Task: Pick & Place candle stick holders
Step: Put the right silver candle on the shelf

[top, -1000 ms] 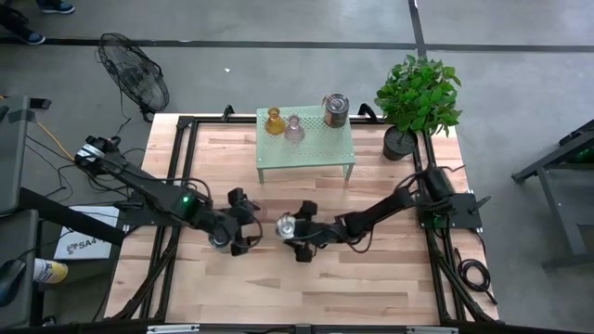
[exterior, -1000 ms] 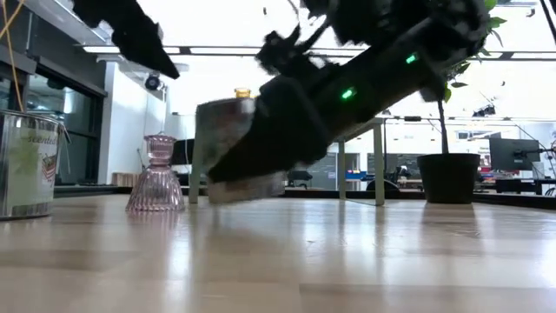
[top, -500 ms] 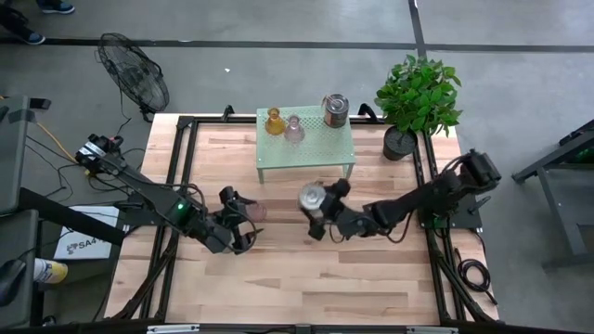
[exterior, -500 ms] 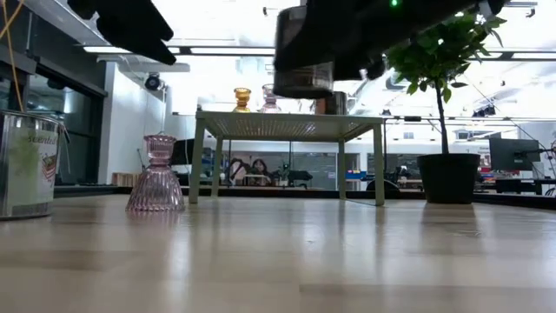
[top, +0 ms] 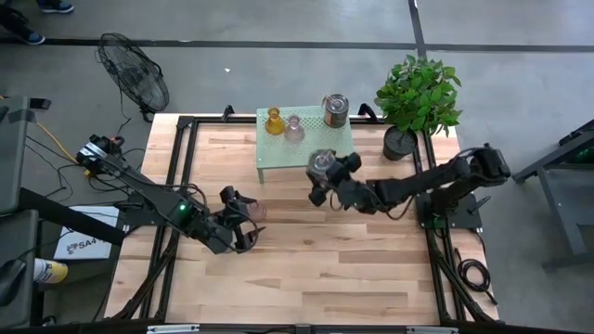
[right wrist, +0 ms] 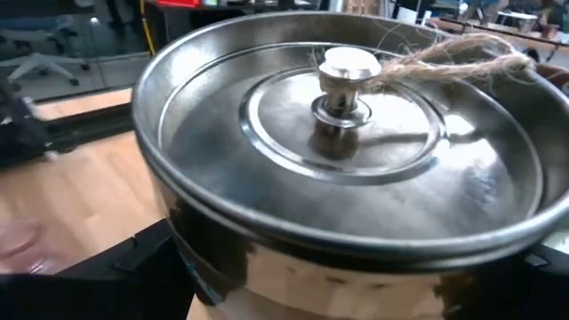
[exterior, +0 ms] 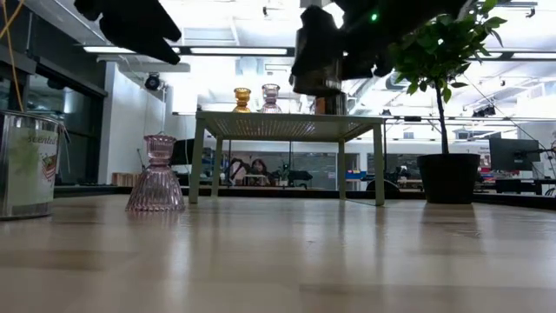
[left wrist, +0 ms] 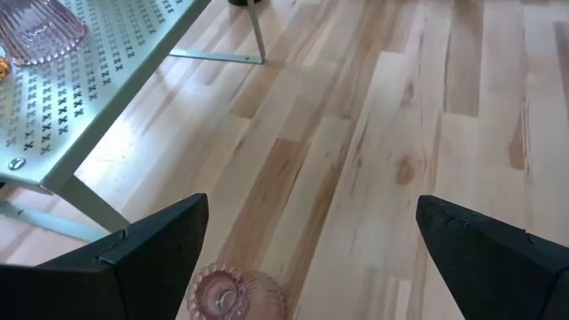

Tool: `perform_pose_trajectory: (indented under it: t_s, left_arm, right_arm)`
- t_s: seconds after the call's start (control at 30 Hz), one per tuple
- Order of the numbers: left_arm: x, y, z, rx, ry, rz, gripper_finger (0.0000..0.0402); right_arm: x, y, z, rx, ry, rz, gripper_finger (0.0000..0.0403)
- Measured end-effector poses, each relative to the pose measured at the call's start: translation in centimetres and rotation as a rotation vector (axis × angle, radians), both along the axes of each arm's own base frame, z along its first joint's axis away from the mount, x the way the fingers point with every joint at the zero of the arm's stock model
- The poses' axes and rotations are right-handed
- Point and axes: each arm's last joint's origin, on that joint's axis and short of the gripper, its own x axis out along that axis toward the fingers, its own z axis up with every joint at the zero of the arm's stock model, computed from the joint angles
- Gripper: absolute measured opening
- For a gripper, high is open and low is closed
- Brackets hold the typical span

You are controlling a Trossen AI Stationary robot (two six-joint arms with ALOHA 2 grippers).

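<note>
- The right gripper (top: 322, 178) was clenched around a silvery metal holder (top: 321, 164), carrying it in the air above the table (top: 371, 269), just off the front edge of the pale green perforated stand (top: 320, 144).
- In the right wrist view that metal holder (right wrist: 342, 169) filled the picture; its lid had a small knob (right wrist: 347, 67) with a strand of twine (right wrist: 453, 55) tied to it, and the dark fingers (right wrist: 116, 267) sat against its sides.
- In the low view the held holder (exterior: 317, 63) hung higher than the stand's top (exterior: 287, 124).
- The left gripper (top: 243, 223) hovered over the table's left-middle part with its jaws released and spread wide, holding nothing.
- A pale pink glass holder (top: 256, 212) stood on the table between and just ahead of the left gripper's fingers; in the left wrist view it (left wrist: 238, 293) lay between the two dark fingers (left wrist: 160, 253), apart from both.
- On the stand stood an amber-orange glass holder (top: 274, 121) near its back left corner, a second pale pink glass holder (top: 294, 129) just beside it, and another silvery metal holder (top: 335, 109) near the back right corner.
- In the low view a third silvery metal holder (exterior: 26, 163) stood on the table at the left edge of the picture.
- A dark plant pot (top: 399, 142) with a leafy plant stood at the table's back right corner.
</note>
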Motion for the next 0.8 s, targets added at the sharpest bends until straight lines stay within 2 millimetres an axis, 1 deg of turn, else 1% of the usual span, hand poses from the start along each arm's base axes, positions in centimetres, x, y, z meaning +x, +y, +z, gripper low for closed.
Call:
perform_pose_trajectory:
  t_s: [0.2, 0.43, 0.57, 0.8]
  left_arm:
    - [0.5, -0.3, -0.9, 0.015, 0.035, -0.005, 0.0396]
    - [0.8, -0.5, -1.4, 0.03, 0.054, -0.003, 0.0396]
    - [0.8, -0.5, -1.4, 0.03, 0.054, -0.003, 0.0396]
    - [0.8, -0.5, -1.5, 0.03, 0.053, -0.002, 0.0396]
  right_arm:
    - [0.0, -3.1, 0.3, 0.038, -0.017, -0.065, 0.0354]
    - [-0.6, -6.9, -0.5, 0.107, 0.023, -0.17, 0.0354]
    - [-0.8, -8.1, -0.7, 0.125, 0.037, -0.188, 0.0354]
    - [-1.2, -9.3, -1.0, 0.136, 0.073, -0.213, 0.0354]
